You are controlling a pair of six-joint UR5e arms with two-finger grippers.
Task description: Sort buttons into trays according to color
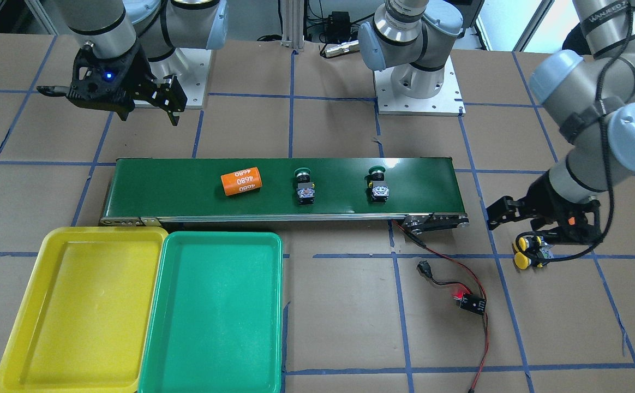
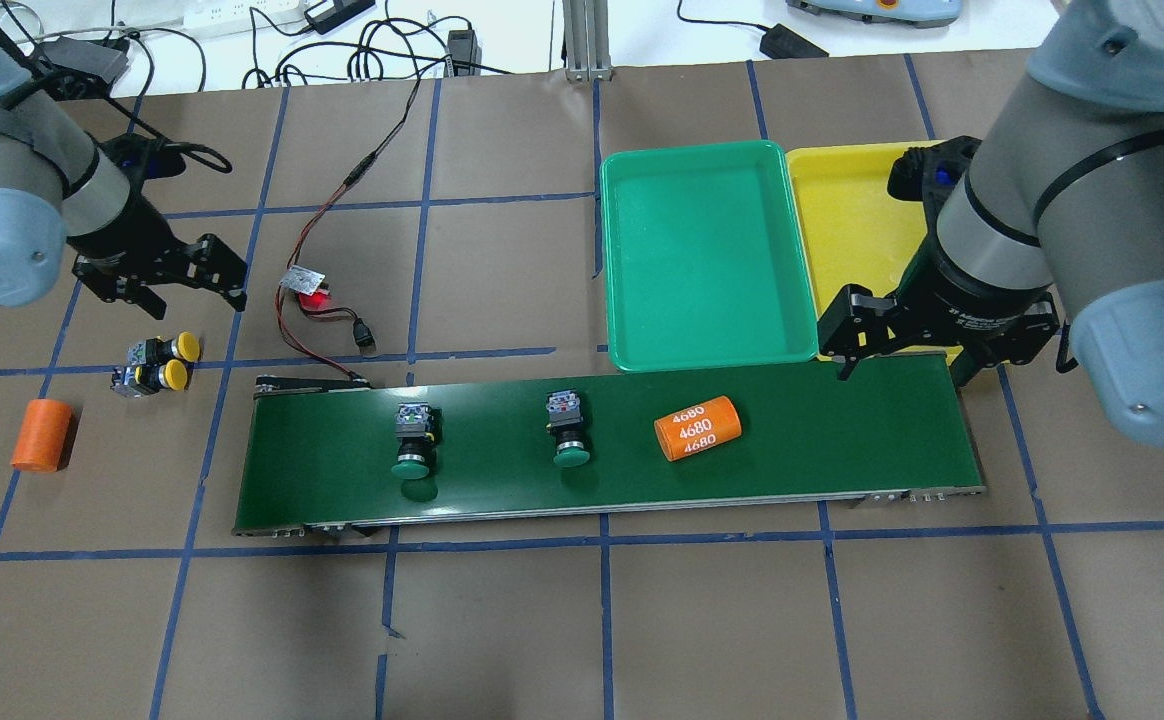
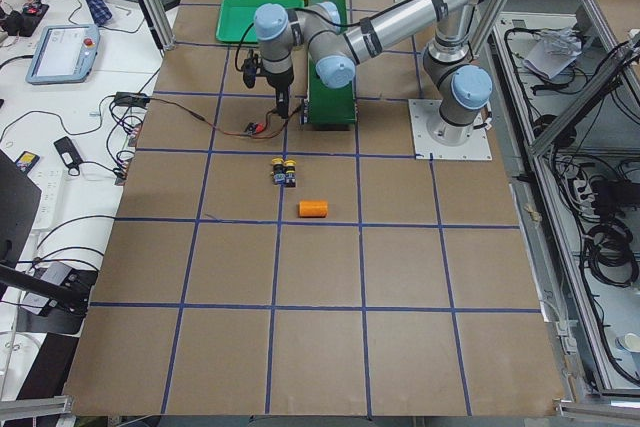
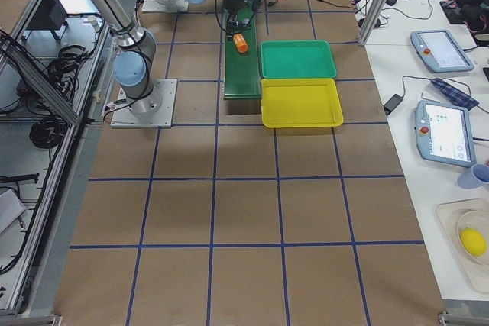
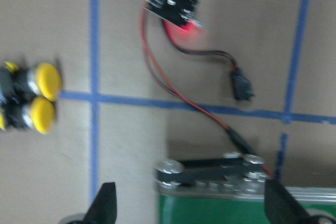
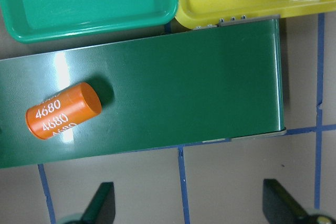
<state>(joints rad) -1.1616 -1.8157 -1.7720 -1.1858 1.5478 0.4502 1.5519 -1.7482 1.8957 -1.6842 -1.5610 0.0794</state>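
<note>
1. The left hand [image 2: 164, 290] hangs over the bench [image 2: 542, 620], off the end of the conveyor belt [image 2: 842, 450]. Its two fingers stand wide apart and grip nothing.
2. The yellow buttons [image 2: 170, 362] lie on the bench just beside this hand, a little nearer to the robot. They lie on their sides and touch each other, with the caps pointing toward the belt. The hand does not touch them.
3. The first green button [image 2: 414, 440] lies on the belt near the end on the left arm's side. The second green button [image 2: 569, 432] lies around the middle of the belt. Both have the cap turned toward the robot.
4. An orange cylinder [image 2: 697, 428] marked "4680" lies tilted on the belt, on the far side of the second green button from the first. A plain orange cylinder [image 2: 42, 435] lies on the bench, on the far side of the yellow buttons from the belt.
5. The right hand [image 2: 904, 365] hangs over the other end of the belt. Its fingers are wide apart too, and between them there is only the belt below.
6. The green tray [image 2: 707, 250] and the yellow tray [image 2: 842, 220] lie side by side, touching, on the side of the belt away from the robot and close against the belt's edge.
7. A small circuit board [image 2: 307, 285] with a red light lies on the bench near the left hand. Its red wires run to the belt's end.
</note>
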